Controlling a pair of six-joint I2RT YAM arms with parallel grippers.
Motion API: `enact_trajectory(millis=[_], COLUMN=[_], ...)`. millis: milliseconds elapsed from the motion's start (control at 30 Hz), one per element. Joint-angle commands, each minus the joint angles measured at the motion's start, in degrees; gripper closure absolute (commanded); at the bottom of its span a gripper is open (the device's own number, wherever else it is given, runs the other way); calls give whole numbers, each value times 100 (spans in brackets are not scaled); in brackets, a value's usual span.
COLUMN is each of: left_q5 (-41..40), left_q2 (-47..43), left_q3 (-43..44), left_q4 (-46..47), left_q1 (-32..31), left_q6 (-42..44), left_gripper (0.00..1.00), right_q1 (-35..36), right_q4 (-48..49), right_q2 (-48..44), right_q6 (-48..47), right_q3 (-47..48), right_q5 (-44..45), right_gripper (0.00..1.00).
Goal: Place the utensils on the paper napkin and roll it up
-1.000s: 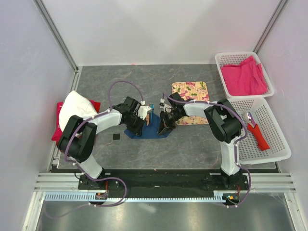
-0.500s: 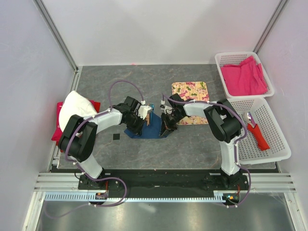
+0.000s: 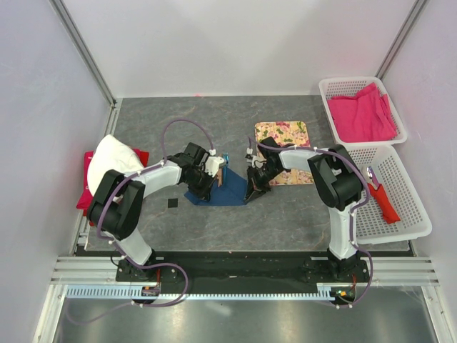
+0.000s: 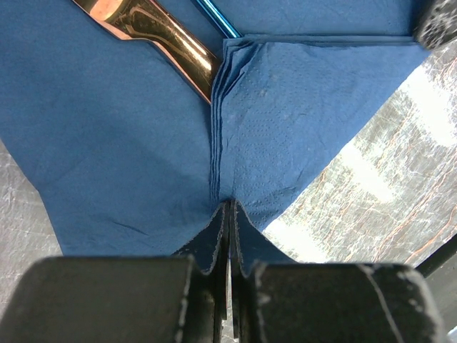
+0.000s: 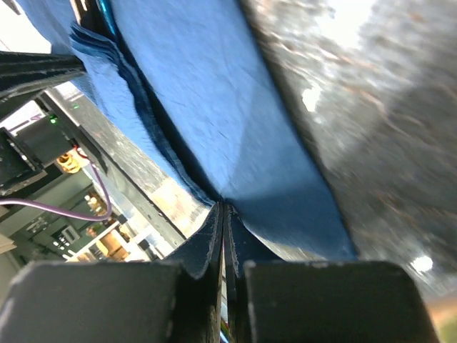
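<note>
Floral mat (image 3: 283, 139) just behind the right arm. Baskets (image 3: 403, 221) far right hold a pink cloth (image 3: 360, 114) and a red-handled tool (image 3: 385, 202). Mid-table lies the blue napkin (image 3: 223, 191), folded over the utensils (image 4: 168, 36), one copper, one thin blue. Left gripper (image 4: 228, 214) and right gripper (image 5: 223, 214) each pinch its edge, jaws closed.

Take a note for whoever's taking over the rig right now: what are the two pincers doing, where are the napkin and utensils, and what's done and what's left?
Left pincer: shut on one edge of the blue napkin.
Right pincer: shut on the napkin's opposite edge.
Utensils: a copper-coloured handle and a thin blue utensil lie on the napkin, their ends tucked under a folded layer.
Done: utensils placed, one flap folded over them.
Left: roll the napkin up around them; no roll is formed yet.
</note>
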Motion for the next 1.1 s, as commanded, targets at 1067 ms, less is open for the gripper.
enact_trajectory(millis=[1067], left_q5=[187], left_q2=[-5], left_q3=[104], left_q4=[17], left_q1=[172], left_q6=[-257], left_gripper=[98], right_q1=[686], right_q4=[796], right_q2=[343], right_q6=[505], right_q3=[408], right_q5=[-77], right_gripper=[96])
